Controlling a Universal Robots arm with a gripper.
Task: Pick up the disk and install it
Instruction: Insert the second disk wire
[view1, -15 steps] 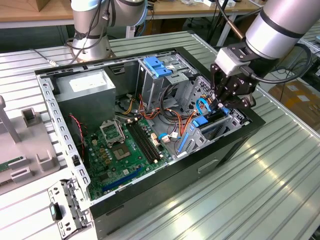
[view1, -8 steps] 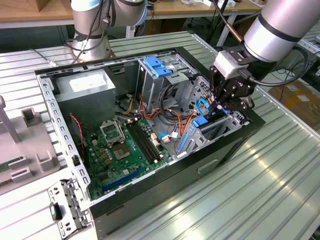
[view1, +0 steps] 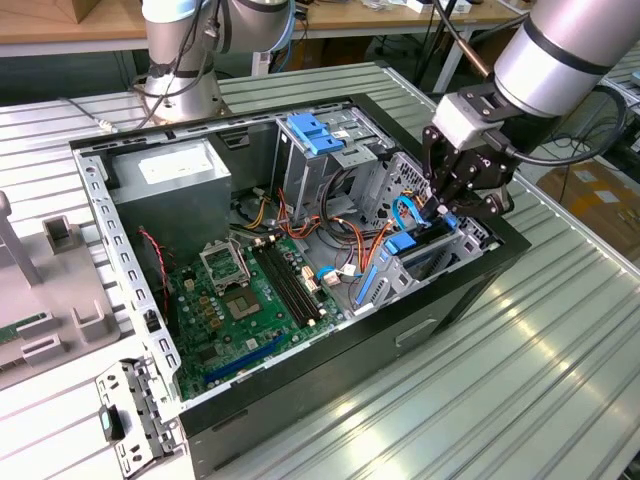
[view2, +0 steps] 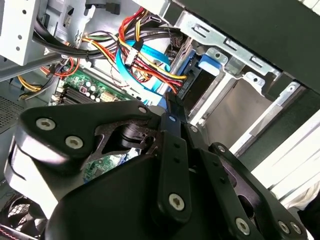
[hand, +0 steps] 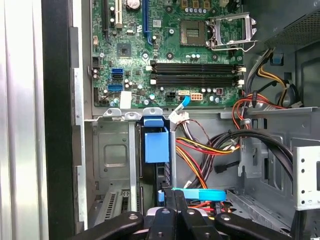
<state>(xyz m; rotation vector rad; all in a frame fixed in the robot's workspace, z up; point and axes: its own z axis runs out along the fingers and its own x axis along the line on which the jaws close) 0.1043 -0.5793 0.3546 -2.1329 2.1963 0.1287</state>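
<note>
The disk (hand: 156, 145) stands on edge in the metal drive bay (hand: 116, 155) at the case's front corner, its blue carrier rail facing out. In the exterior view the disk (view1: 402, 243) shows as a blue strip inside that bay, toward the view's right. My gripper (view1: 447, 212) reaches down into the bay from above. In the first wrist view the gripper (hand: 174, 192) has its black fingers pressed together, tips at the disk's near end. The second wrist view shows the gripper (view2: 172, 107) shut beside the disk's blue rail (view2: 210, 62). I see nothing held between the fingers.
The open case (view1: 480, 290) lies on a ribbed metal table (view1: 520, 400). A bundle of red, yellow and blue cables (hand: 205, 150) runs close beside the bay. A light-blue latch (view1: 315, 132) tops the drive cage. The power supply (view1: 170, 170) and motherboard (view1: 240, 300) fill the rest.
</note>
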